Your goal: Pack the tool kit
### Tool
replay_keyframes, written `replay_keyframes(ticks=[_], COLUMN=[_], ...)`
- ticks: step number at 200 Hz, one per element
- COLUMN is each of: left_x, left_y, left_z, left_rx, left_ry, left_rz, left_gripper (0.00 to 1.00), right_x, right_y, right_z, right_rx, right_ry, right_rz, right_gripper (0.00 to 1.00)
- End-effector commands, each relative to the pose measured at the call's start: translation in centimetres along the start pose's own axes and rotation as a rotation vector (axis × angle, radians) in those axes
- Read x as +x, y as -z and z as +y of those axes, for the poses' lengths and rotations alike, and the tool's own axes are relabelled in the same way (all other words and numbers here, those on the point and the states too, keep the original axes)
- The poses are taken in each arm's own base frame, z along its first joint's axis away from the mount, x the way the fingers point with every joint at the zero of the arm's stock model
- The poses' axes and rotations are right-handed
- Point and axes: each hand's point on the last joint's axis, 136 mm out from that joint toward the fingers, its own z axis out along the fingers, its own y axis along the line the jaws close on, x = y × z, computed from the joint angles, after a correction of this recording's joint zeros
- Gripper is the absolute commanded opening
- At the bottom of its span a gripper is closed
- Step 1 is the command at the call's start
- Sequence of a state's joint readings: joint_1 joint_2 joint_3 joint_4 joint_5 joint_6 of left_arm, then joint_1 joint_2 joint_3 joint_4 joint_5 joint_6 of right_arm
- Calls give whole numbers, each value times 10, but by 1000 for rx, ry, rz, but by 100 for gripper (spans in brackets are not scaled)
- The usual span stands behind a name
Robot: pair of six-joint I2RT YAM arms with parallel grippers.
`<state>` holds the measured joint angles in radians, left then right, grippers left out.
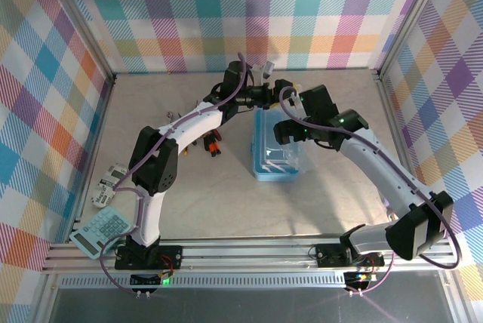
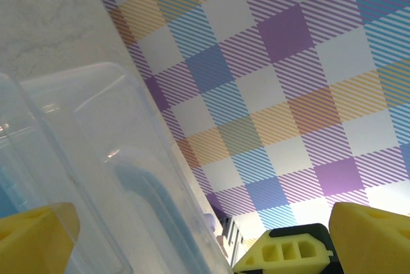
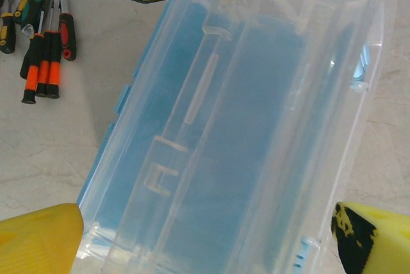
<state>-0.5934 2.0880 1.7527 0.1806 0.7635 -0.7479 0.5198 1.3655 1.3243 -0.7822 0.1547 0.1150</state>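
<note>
1. Lower left of the top view, nearest my bases: the calculator [image 1: 103, 231]. It's not part of the kit, so I leave it.
2. Centre of the frame: the light-blue case [image 1: 273, 164], lying flat on the table.
3. Just left of it, the screwdrivers [image 1: 210, 142] lie loose on the table. Nothing looks packed, but the case's clear lid is already raised.
4. My right gripper [image 3: 205, 242] hangs over the case with its jaws spread wide, holding nothing. This wrist view looks through the clear lid [image 3: 256, 95] to the blue base, with orange-and-black handles at upper left.
5. My left gripper [image 2: 205, 248], at the case's far end, is also spread wide and empty. Its view catches a clear edge against the checked wall.
6. The lid isn't latched. Next I need a grip on the lid edge.
</note>
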Motion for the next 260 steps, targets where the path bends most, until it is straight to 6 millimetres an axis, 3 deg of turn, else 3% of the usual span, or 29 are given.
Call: replay_keyframes(ticks=[1,66,84,113,153,175,200,214,227,260], left_x=[-10,-8,-8,-23,-42,-15,45,76,98,120], left_y=[-1,-1,5,35,105,144,167,168,164,145], left_z=[-32,-32,-26,-12,14,56,117,142,155,167], left_rx=[69,70,30,-89,-343,-573,-748,-779,-778,-766], left_ry=[-68,-71,-89,-144,-214,-174,-57,16,46,64], left_rz=[-8,1,4,-26,-84,-33,75,121,155,213], left_gripper=[99,100,100,100,100,100,100,100,100,100], right_x=[1,6,6,7,10,11,11,10,11,13], right_y=[-3,-9,-8,-3,-1,0,2,1,-2,-3], right_z=[-7,-24,-26,-30,-33,-35,-37,-38,-37,-36], right_rx=[66,190,202,221,239,249,249,238,228,211], right_ry=[6,-1,-3,-12,-26,-32,-51,-66,-73,-94], right_rz=[37,82,78,67,60,57,40,33,38,37], right_gripper=[99,100,94,84,71,67,65,65,64,64])
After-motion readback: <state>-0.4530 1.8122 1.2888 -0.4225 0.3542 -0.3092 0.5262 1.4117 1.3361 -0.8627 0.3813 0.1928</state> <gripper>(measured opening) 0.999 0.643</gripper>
